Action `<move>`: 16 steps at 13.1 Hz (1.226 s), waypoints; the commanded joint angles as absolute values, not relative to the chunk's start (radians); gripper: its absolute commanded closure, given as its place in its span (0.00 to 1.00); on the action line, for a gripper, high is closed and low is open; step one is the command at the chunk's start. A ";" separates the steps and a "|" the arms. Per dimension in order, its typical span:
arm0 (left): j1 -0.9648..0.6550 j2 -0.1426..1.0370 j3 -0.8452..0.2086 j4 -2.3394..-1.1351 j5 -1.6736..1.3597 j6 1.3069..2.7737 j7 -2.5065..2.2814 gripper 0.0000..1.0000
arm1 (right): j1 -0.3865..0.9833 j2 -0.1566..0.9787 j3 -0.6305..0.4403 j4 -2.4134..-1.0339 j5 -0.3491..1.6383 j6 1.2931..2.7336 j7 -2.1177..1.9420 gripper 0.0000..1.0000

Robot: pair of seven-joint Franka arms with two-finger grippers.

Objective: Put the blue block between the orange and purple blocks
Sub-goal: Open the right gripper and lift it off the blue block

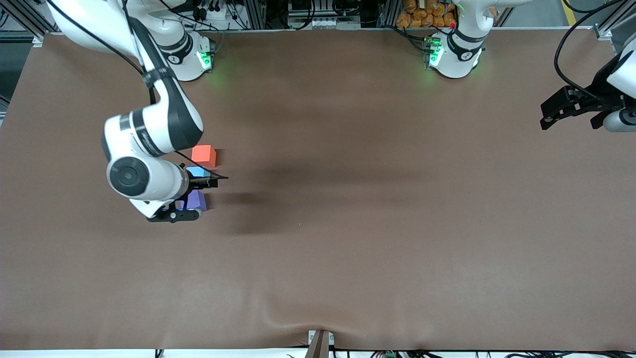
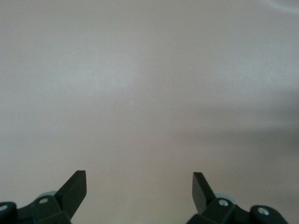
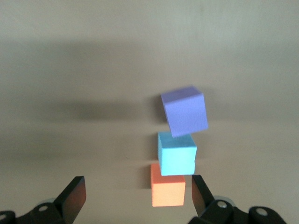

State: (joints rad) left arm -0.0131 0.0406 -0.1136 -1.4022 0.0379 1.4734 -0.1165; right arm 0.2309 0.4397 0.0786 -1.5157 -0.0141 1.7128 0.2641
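The orange block (image 1: 203, 155), the light blue block (image 1: 197, 171) and the purple block (image 1: 197, 200) lie in a short line on the brown table toward the right arm's end. The blue one sits between the other two, orange farthest from the front camera. My right gripper (image 1: 201, 183) hovers over this line, partly hiding the blue and purple blocks. In the right wrist view it (image 3: 137, 190) is open and empty above purple (image 3: 183, 111), blue (image 3: 176, 153) and orange (image 3: 167, 190); purple is turned a little. My left gripper (image 1: 545, 117) waits open at the left arm's end, holding nothing (image 2: 138, 183).
The brown table cover (image 1: 348, 223) spreads across the whole view. The two arm bases (image 1: 189, 54) (image 1: 454, 52) stand along the edge farthest from the front camera. A clamp (image 1: 320, 343) sits at the nearest table edge.
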 commanded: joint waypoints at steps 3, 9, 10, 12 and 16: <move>-0.015 0.031 -0.117 -1.414 0.040 1.477 -0.121 0.00 | 0.157 0.445 0.086 -1.155 -0.015 1.490 0.267 0.00; -0.018 0.031 -0.117 -1.414 0.040 1.474 -0.104 0.00 | 0.035 0.292 0.086 -1.086 -0.020 1.355 0.249 0.00; -0.017 0.029 -0.118 -1.414 0.040 1.471 -0.104 0.00 | 0.016 0.238 0.081 -1.101 -0.012 1.312 0.215 0.00; -0.015 0.029 -0.117 -1.411 0.040 1.471 -0.103 0.00 | -0.018 0.181 0.078 -1.173 -0.008 1.290 0.169 0.00; -0.014 0.026 -0.117 -1.411 0.040 1.465 -0.104 0.00 | -0.003 0.017 0.032 -1.412 0.000 1.408 0.164 0.00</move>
